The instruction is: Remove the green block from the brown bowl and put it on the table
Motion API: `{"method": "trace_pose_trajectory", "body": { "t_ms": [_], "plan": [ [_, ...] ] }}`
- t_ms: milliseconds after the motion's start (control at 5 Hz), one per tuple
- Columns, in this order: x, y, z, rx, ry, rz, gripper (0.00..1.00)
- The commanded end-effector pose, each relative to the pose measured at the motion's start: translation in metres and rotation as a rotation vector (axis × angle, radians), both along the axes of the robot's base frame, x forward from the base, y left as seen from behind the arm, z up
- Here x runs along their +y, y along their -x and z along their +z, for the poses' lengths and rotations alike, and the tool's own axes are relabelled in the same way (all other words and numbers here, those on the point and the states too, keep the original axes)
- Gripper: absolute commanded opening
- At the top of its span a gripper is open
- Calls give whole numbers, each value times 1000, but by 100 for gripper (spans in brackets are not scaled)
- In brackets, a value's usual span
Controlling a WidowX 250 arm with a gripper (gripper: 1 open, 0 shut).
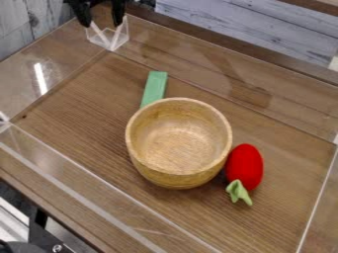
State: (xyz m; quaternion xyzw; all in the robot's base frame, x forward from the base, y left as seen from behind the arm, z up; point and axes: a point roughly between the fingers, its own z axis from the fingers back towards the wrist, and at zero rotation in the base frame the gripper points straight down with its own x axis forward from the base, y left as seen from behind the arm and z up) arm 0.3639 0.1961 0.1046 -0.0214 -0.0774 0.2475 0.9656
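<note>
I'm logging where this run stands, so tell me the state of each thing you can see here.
green block: flat on the table, behind the bowl, out of it
brown bowl: upright, empty
strawberry toy: lying against the bowl's right side
gripper: at the top edge, mostly cropped, holding nothing

You can see a red strawberry toy (244, 165) lying low on the right side. It is plump and matte, and its small green leaves (238, 191) point toward the near edge. Clear plastic walls (27, 158) stand all around; they are see-through and catch some light on the left. In the far left corner you find a small clear plastic piece (107, 37), folded in a V shape, standing against the wall. Behind the far wall there are grey wooden planks (251, 22), which run across the top.
</note>
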Motion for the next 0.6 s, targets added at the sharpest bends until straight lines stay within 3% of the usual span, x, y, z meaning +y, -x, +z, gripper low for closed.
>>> {"method": "trace_pose_trajectory", "body": {
  "t_ms": [0, 200, 400],
  "plan": [
    [-9, 0, 48, -88, -35, 5, 100],
    [-8, -4, 60, -91, -17, -49, 100],
    [2, -6, 62, -82, -14, -85, 0]
  ]
}}
